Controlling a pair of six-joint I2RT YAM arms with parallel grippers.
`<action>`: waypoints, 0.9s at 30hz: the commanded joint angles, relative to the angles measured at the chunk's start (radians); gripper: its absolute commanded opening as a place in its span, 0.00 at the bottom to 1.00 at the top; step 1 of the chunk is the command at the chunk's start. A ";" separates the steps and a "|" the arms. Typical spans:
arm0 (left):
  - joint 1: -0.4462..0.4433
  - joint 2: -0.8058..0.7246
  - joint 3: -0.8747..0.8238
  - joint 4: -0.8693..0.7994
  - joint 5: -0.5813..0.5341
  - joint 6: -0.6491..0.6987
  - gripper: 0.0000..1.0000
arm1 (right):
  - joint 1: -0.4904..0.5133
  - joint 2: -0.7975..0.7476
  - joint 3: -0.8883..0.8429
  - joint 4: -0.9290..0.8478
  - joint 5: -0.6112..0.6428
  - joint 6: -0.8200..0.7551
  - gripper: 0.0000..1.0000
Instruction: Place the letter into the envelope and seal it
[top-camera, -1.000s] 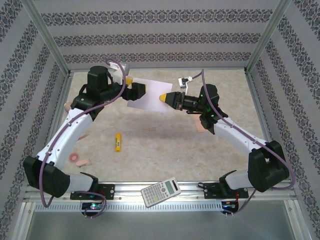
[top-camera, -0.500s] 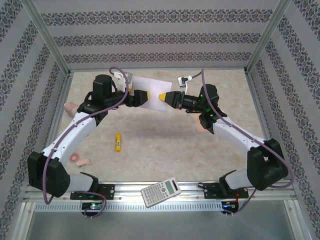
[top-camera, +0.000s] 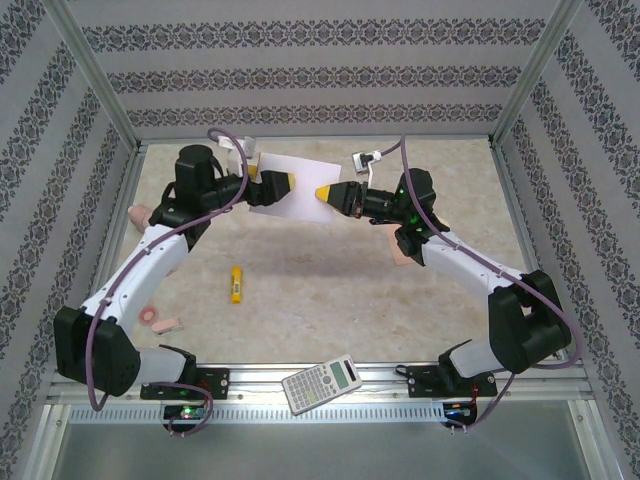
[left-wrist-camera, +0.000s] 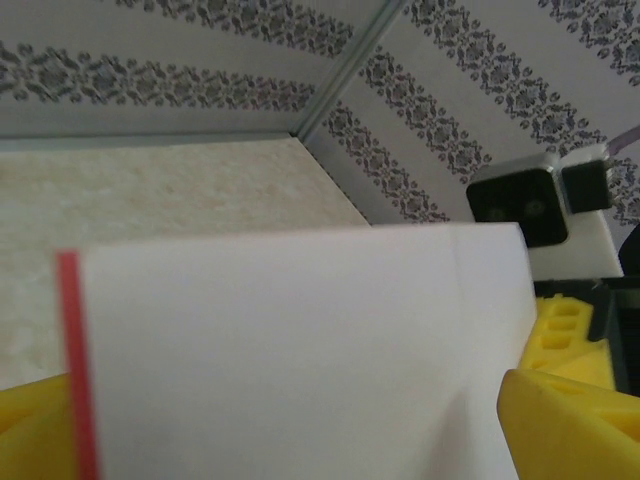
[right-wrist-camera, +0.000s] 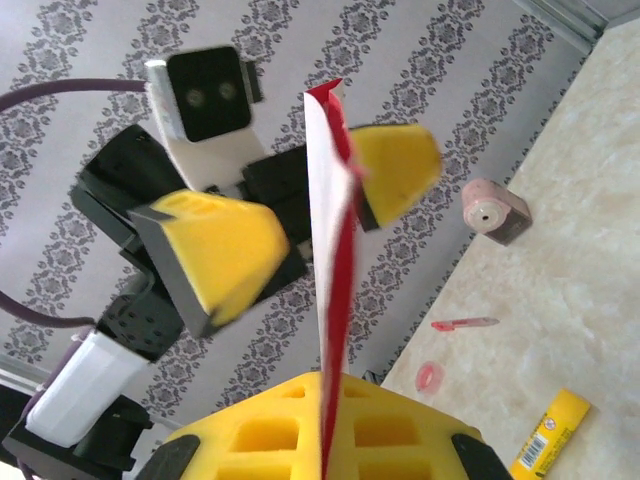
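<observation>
My right pincer (top-camera: 325, 193) is clamped shut on one edge of the letter (top-camera: 300, 192). On its wrist camera I see the sheet standing edge-on, running straight down between the two yellow fingers. The letter hangs in the air over the far half of the desk (top-camera: 330, 290), well clear of the surface, with its plain white side towards the overhead camera.

My left pincer (right-wrist-camera: 322, 215) faces the right one from the opposite side of the sheet. Its jaws stand wide apart, one yellow finger on each side of the paper. I cannot tell whether either finger touches it. On the left wrist camera the white sheet lies across the gap between the fingers, with a red stripe down its left edge.

The envelope (top-camera: 403, 252) lies flat on the desk under my right forearm, mostly hidden by it.

Further out, a pink tube (top-camera: 140, 214) lies by the left wall. A yellow stick (top-camera: 236, 285) sits nearer the middle, and some small pink pieces (top-camera: 160, 320) are close to the left arm's base. A calculator (top-camera: 322, 384) rests on the front rail between the two bases.
</observation>
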 joint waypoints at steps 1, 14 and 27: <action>0.030 -0.063 0.069 -0.099 -0.012 0.092 0.94 | -0.018 -0.033 0.016 -0.065 -0.008 -0.063 0.00; 0.028 -0.177 0.054 -0.219 -0.033 0.060 0.93 | -0.038 -0.075 0.048 -0.230 0.008 -0.147 0.00; -0.072 -0.160 -0.093 -0.004 -0.045 -0.101 0.92 | -0.020 -0.052 0.048 -0.150 0.028 -0.038 0.00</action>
